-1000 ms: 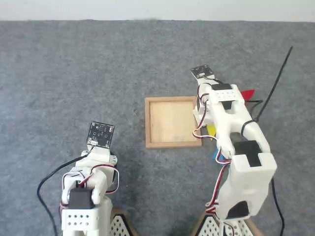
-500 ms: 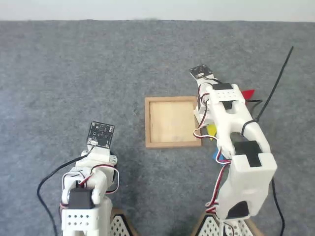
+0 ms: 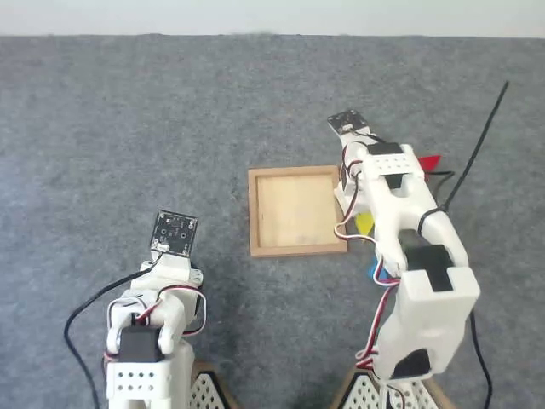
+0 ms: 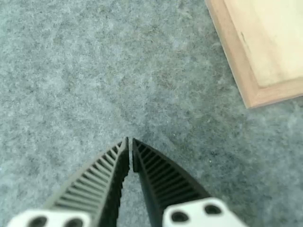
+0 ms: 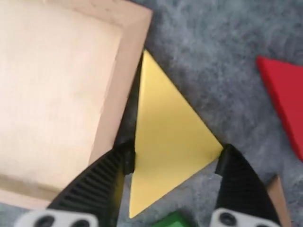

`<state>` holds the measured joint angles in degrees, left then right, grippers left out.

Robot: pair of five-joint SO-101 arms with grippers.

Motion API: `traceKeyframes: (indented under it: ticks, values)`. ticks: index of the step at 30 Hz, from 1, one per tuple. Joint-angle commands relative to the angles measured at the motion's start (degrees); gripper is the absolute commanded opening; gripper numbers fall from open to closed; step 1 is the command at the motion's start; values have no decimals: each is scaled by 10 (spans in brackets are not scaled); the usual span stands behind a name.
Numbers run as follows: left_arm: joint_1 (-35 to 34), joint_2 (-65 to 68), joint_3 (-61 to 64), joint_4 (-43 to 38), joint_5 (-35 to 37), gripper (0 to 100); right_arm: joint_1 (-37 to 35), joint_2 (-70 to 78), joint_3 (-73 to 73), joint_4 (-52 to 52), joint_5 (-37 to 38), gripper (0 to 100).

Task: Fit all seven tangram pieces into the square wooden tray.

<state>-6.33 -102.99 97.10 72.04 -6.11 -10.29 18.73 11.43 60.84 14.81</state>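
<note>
"Where does the tray lie?"

"The square, light-wood tray [image 3: 294,247] lies flat on the grey worktop [image 3: 128,128]. Its pale floor is bare inside a raised rim."

"And the pieces?"

"A flat yellow triangle [image 5: 165,142] lies on the worktop just outside one tray wall. One long edge runs along that wall and its tip touches the rim. The right pincer [image 5: 175,158] straddles it, a finger against each side. A red, pointed piece [image 5: 284,94] lies near, apart from the yellow. A green piece's corner [image 5: 173,221] shows just beside the yellow triangle, and a sliver of a blue piece [image 3: 375,271] farther off."
</note>
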Motion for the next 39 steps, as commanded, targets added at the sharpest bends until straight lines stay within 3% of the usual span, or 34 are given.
traceKeyframes:
  ticks: [1,12,18,39]
  values:
    - [-2,-11,-7,3,5,13,-4,-73,-1,11,-11,217]
    - [-2,-11,-7,3,5,13,0,-144,37,6,-8,222]
    - [-2,-11,-7,3,5,13,-3,-82,24,-5,-5,362]
    - [-2,-11,-7,3,5,13,-13,-2,23,-75,-5,353]
